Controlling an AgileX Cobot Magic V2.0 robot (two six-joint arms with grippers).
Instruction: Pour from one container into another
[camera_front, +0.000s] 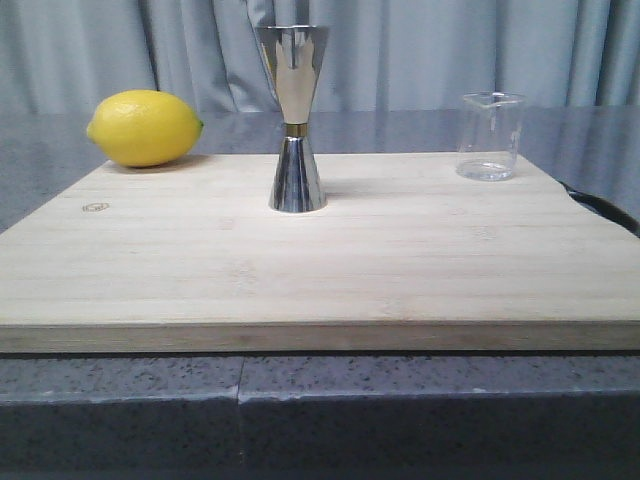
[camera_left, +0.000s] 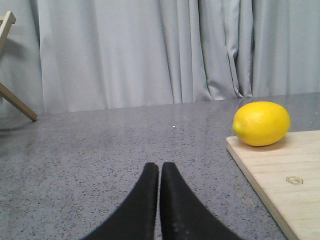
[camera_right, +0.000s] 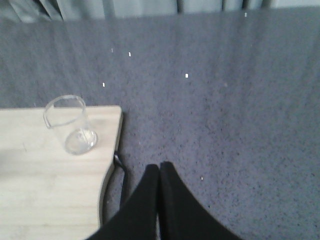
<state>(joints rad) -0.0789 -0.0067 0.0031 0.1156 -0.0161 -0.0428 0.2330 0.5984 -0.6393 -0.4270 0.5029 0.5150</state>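
The small clear glass beaker (camera_front: 490, 136) stands upright at the board's far right corner; the right wrist view also shows the beaker (camera_right: 70, 125). The steel hourglass jigger (camera_front: 294, 118) with a gold band stands upright at the board's far middle. Neither gripper appears in the front view. My left gripper (camera_left: 159, 168) is shut and empty over the grey counter, off the board's left side. My right gripper (camera_right: 160, 168) is shut and empty over the counter, off the board's right edge, nearer me than the beaker.
A yellow lemon (camera_front: 144, 127) lies at the far left corner of the wooden board (camera_front: 320, 260); it also shows as the lemon (camera_left: 261, 123) in the left wrist view. A black cord (camera_front: 600, 207) lies by the board's right edge. Grey curtains hang behind.
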